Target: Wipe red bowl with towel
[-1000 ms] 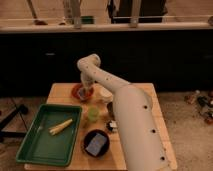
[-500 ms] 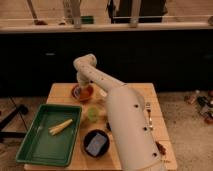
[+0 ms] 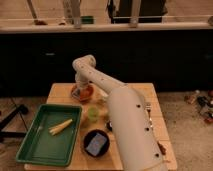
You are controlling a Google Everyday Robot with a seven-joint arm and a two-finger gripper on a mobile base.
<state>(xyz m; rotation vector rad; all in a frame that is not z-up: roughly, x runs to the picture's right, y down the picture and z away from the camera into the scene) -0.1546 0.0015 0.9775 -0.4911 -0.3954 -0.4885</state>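
Note:
The red bowl (image 3: 82, 93) sits on the far left part of the wooden table (image 3: 59, 93). My white arm reaches from the lower right up and over to it. My gripper (image 3: 81, 88) points down into the bowl, right over its middle. The towel is hidden; I cannot make it out in or under the gripper.
A green tray (image 3: 47, 135) holding a pale yellow piece (image 3: 60, 127) lies at the front left. A black bowl (image 3: 96, 143) with a flat blue-grey rectangle stands at the front. A pale green cup (image 3: 93, 113) stands mid-table. A fork (image 3: 149, 112) lies right. Dark cabinets stand behind.
The arm has swung a little to the left and the gripper has shifted left over the red bowl. The other objects have not moved.

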